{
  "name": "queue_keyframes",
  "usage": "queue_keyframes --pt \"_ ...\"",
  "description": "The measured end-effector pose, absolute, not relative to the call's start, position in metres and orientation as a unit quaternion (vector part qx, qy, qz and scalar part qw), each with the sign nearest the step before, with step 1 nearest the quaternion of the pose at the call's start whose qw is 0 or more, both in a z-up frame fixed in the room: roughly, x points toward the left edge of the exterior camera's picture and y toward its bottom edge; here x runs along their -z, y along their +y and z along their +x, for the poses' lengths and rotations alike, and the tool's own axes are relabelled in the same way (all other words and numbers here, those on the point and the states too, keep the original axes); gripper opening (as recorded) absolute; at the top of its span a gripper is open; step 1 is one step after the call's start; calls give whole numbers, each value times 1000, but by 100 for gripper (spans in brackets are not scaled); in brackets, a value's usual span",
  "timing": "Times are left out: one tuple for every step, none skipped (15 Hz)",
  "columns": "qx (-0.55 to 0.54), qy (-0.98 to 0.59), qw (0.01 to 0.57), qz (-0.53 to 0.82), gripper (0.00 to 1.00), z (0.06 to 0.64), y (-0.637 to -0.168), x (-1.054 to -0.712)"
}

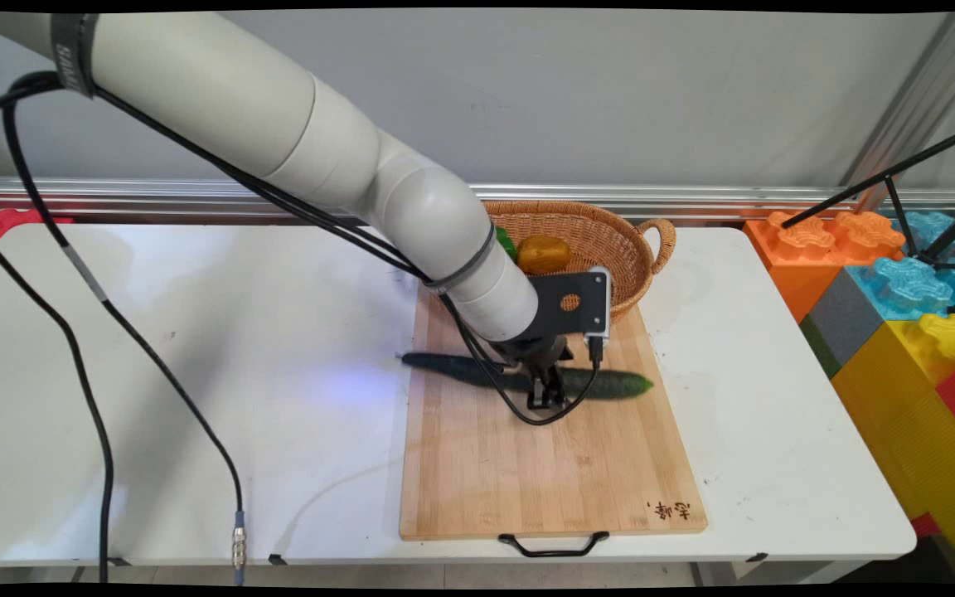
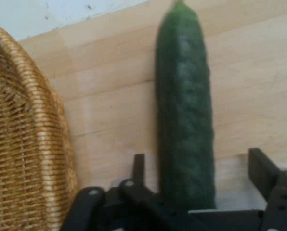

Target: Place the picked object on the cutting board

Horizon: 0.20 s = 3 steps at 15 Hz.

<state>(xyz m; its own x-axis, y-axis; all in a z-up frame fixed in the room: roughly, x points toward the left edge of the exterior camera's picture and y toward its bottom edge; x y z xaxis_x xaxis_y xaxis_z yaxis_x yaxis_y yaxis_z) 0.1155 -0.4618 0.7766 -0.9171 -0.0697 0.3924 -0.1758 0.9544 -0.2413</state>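
A long dark green cucumber point(image 1: 610, 383) lies crosswise on the wooden cutting board point(image 1: 544, 473), its left end sticking out past the board's left edge. My gripper point(image 1: 545, 396) is lowered over the cucumber's middle. In the hand view the cucumber point(image 2: 184, 120) runs up the picture between the two fingers of my gripper point(image 2: 197, 159), which stands open. The left finger is close to the cucumber's side and the right finger stands well apart from it.
A wicker basket point(image 1: 610, 228) sits at the board's far edge, holding a yellow-orange fruit point(image 1: 544, 253) and a green item point(image 1: 506, 243); its weave point(image 2: 23, 144) fills the hand view's left. Large coloured blocks point(image 1: 900, 315) and a black tripod point(image 1: 900, 191) stand off the table's right end.
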Motion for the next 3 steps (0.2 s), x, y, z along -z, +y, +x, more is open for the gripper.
queue_keyframes --pt "-137 -970 193 64 100 115 -461 -775" --pt "-136 -970 192 65 100 115 -460 -773" --pt "-135 -970 191 67 100 115 -459 -771"
